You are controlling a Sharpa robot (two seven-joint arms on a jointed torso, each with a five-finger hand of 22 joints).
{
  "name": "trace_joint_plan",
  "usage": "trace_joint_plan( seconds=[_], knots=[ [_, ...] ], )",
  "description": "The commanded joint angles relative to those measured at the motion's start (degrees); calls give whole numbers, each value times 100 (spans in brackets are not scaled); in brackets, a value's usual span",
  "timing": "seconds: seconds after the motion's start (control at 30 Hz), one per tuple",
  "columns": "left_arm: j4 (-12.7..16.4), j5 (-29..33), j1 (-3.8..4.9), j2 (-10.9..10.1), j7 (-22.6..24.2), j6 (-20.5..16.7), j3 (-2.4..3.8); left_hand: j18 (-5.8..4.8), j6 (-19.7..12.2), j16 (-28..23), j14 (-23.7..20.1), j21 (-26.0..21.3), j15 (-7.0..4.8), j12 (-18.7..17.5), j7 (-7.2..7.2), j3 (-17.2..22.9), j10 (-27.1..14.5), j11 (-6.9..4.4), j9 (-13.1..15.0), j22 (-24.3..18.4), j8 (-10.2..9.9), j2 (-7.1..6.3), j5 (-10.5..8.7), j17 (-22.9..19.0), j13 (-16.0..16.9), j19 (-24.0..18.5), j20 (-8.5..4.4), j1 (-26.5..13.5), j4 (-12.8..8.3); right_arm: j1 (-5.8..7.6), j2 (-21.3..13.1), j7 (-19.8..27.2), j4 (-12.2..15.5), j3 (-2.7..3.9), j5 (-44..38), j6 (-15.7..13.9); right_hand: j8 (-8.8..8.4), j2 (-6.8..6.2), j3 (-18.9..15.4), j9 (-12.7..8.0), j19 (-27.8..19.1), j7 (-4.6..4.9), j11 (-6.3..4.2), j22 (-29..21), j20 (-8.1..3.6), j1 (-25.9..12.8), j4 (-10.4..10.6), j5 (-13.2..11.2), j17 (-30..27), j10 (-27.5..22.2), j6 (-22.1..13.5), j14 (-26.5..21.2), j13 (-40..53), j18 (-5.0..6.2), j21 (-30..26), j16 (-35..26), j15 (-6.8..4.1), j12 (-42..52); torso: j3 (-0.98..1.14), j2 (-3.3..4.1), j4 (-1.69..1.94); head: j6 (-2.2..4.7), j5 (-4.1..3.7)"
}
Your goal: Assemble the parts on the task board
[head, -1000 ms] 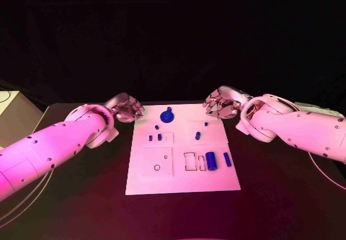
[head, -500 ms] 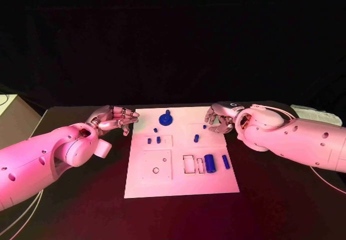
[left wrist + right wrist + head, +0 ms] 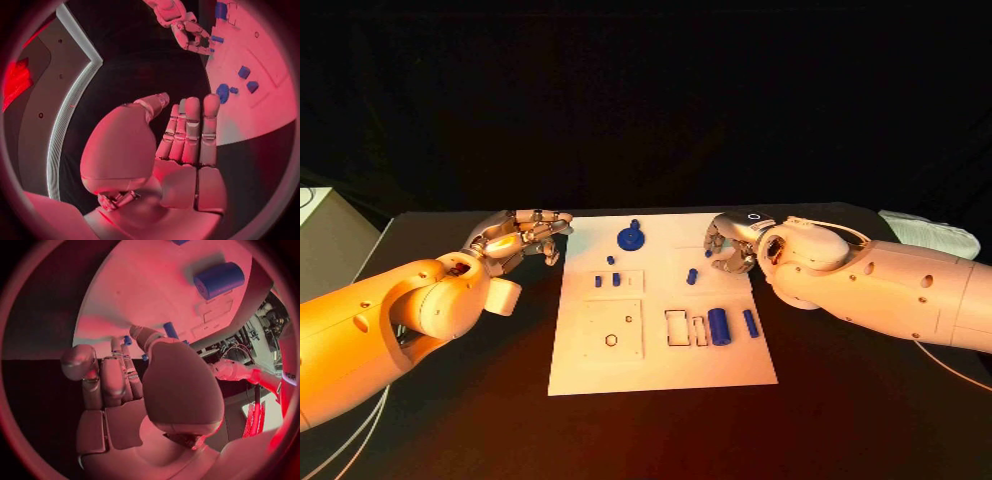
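Black tabletop carried the task board [image 3: 661, 370]; the right hand had drawn nearer since earlier, left hand [image 3: 519, 237] empty, fingers extended, right hand [image 3: 731, 245] apparently loosely curled, nothing grasped yet.

The board [image 3: 661, 375] looks like smooth matt plastic; the table [image 3: 848, 400] is matt black. The arms' [image 3: 906, 290] shells are glossy plastic, and the left hand [image 3: 519, 237] and right hand [image 3: 733, 243] look metallic.

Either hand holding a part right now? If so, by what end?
Nothing is held. The left hand is off the board's left edge, fingers straight and empty. The right hand is at the board's right edge, fingers loosely curled, a small blue part between them, not yet gripped.
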Motion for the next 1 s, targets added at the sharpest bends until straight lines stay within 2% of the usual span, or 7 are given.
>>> trace_joint_plan(
  seconds=[0.03,0.13,0.27,0.43,0.7,1.0],
  knots=[
    [41,162,-6,-8,153,-13,7,-9,25,-22,41,-14,5,16,-5,-39,9,0,5,-5,-23,12,-13,9,4,6,-6,-65,-3,-26,31,-33,14,-3,-153,-93,-2,9,78,7,42,10,-6,49,0,68,21,78,27,30,43,157,4,-67,62,61,50,8,6,2,2,-21,19],
    [48,153,-8,-14,150,-12,7,-10,26,-23,42,-11,5,17,-5,-40,9,0,5,-2,-23,12,-13,9,4,9,-6,-66,-3,-34,50,-20,8,-3,-142,-121,9,29,164,20,49,-5,-17,114,-3,92,38,143,61,57,79,156,8,-73,115,121,45,11,9,3,1,-26,12],
    [60,146,-9,-22,139,-12,7,-11,27,-23,43,-6,5,17,-6,-42,9,-1,5,4,-22,11,-13,10,4,15,-6,-66,-2,-39,74,-10,-7,-4,-119,-155,39,61,272,45,46,-34,-36,169,-10,98,67,171,70,99,148,146,8,-77,157,169,33,14,1,5,-1,-36,2],
    [67,131,-9,-25,132,-26,7,-10,31,-25,44,-9,4,17,-7,-44,10,-3,7,0,-20,12,-13,10,4,15,-7,-61,-2,-42,112,-18,-27,-4,-106,-177,77,130,446,80,34,-63,-58,212,-23,124,76,163,53,153,222,130,3,-78,188,204,16,12,6,2,-2,-45,8],
    [96,106,-9,-21,185,-86,7,-15,37,-30,55,15,-4,25,-12,-40,25,-11,9,29,-16,21,-8,14,8,46,-10,-28,-13,-52,180,-110,-53,-4,-170,-97,209,290,764,196,63,-136,-121,430,-64,190,-50,158,43,336,400,124,-2,-104,360,287,-35,26,7,-3,-4,-61,17],
    [116,58,-9,-28,208,-141,7,-21,38,-30,62,38,-6,27,-11,-40,31,-12,10,58,-15,24,-7,16,9,72,-13,-18,-16,-57,230,-258,-81,-4,-303,18,303,334,853,288,67,-176,-159,534,-89,152,-156,121,6,466,489,115,-8,-117,438,314,-63,22,2,0,-4,-85,-3]
  ],
)
